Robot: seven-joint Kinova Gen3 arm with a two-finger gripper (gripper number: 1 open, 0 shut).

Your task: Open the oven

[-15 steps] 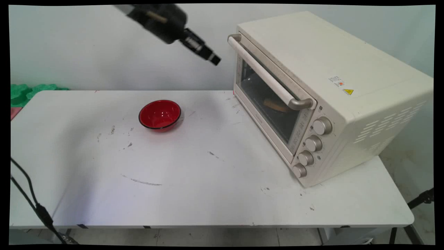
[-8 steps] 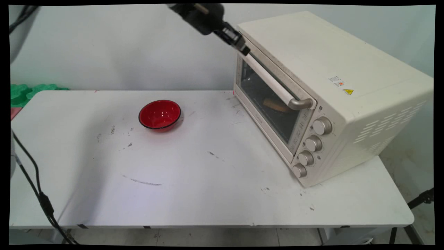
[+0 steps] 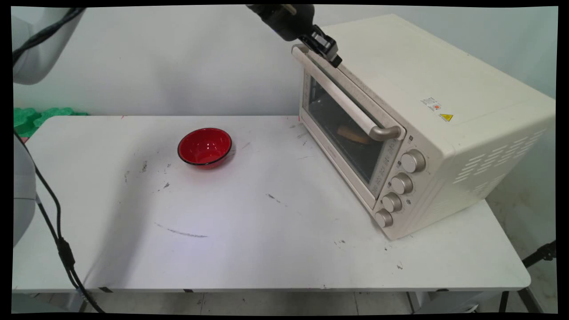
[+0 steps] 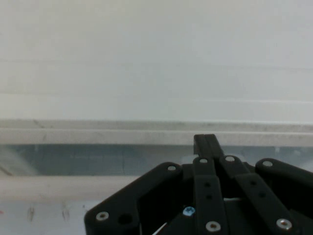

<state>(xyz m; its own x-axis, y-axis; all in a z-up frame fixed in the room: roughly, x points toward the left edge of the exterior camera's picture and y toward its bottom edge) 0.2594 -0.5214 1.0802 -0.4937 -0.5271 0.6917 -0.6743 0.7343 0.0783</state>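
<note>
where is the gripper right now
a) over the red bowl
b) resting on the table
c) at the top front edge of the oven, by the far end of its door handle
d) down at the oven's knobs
c: in the main view the gripper sits at the oven's top front edge, just above the far end of the door handle, well away from the red bowl and the knobs.

This looks like a robotics lab set up as a mock kitchen. A scuffed white folding table [image 3: 266, 231] stands against a bare pale wall [image 3: 155, 62], carrying only a cream countertop toaster oven [image 3: 426, 111] and a glossy red bowl [image 3: 205, 147]. Black cables [image 3: 58, 231] hang at the left, green foam pieces [image 3: 38, 118] lie behind the table, and a black stand leg [image 3: 540, 254] shows at the right.
</note>
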